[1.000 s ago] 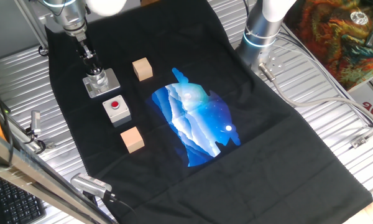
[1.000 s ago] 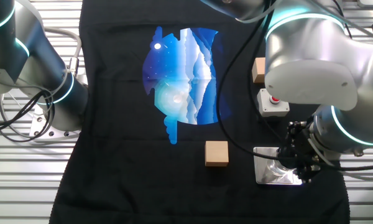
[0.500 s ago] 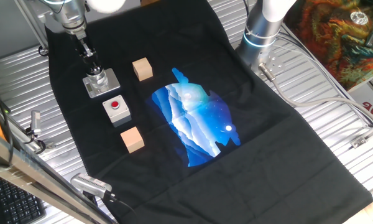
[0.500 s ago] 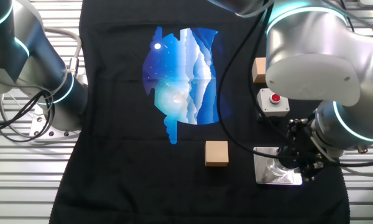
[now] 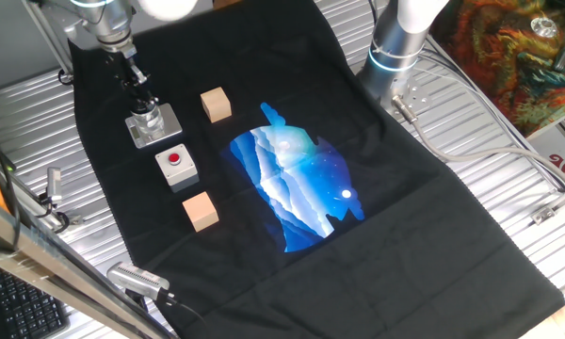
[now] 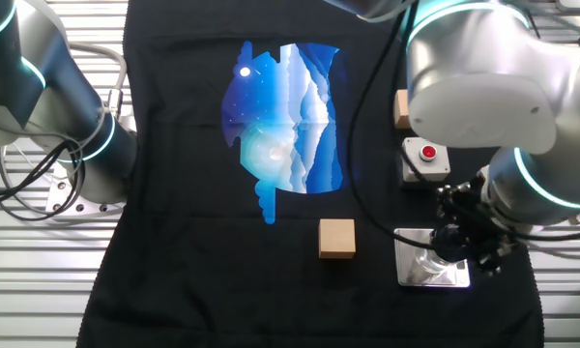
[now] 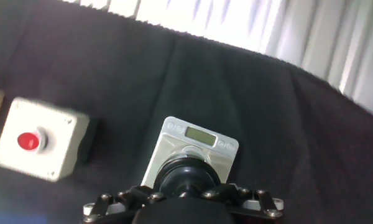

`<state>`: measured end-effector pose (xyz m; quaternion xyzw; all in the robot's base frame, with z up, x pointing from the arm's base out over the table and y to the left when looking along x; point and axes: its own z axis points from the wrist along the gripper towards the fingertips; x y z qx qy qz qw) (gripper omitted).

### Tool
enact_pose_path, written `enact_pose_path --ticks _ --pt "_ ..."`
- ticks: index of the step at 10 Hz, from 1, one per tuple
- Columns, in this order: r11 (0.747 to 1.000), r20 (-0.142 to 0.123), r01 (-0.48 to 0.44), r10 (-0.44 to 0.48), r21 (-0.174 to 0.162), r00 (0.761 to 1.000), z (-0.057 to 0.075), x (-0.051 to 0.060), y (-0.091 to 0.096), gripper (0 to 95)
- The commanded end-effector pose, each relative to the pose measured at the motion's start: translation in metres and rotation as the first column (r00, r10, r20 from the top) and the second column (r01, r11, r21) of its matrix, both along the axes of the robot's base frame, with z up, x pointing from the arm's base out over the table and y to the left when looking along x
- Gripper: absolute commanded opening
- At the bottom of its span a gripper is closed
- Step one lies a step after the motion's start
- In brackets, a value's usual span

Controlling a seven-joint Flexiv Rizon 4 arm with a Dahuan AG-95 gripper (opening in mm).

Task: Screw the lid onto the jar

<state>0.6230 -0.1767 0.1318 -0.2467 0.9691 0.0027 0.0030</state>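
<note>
The jar (image 5: 149, 120) stands on its grey square base plate (image 5: 166, 129) at the far left of the black cloth. In the other fixed view the jar (image 6: 431, 261) is a pale stub under the hand. My gripper (image 5: 142, 102) points straight down onto its top. In the hand view the round black lid (image 7: 188, 173) sits between the jaws of my gripper (image 7: 186, 184), over the base plate (image 7: 202, 139), and hides the jar. The gripper looks shut on the lid. I cannot see the seam between lid and jar.
A grey box with a red button (image 5: 176, 164) stands just in front of the jar. One wooden cube (image 5: 216, 104) lies to the jar's right and another (image 5: 200, 210) lies nearer the front. A second robot arm's base (image 5: 395, 42) stands at the cloth's far edge.
The hand has turned about its own axis over the jar, staying in the same spot. Jar, box and cubes have not moved.
</note>
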Motion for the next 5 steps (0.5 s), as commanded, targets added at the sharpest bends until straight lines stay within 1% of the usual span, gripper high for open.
enact_pose_path --ticks 1,3,5 --pt "0.992 0.000 -0.129 0.129 -0.010 0.992 0.0019 -0.0013 0.0009 76.0" --pt "0.985 0.007 -0.171 0.172 -0.013 0.985 0.0046 -0.0018 0.0018 76.0" --pt "0.982 0.005 -0.186 0.186 -0.017 0.983 0.0078 -0.0025 0.0026 76.0"
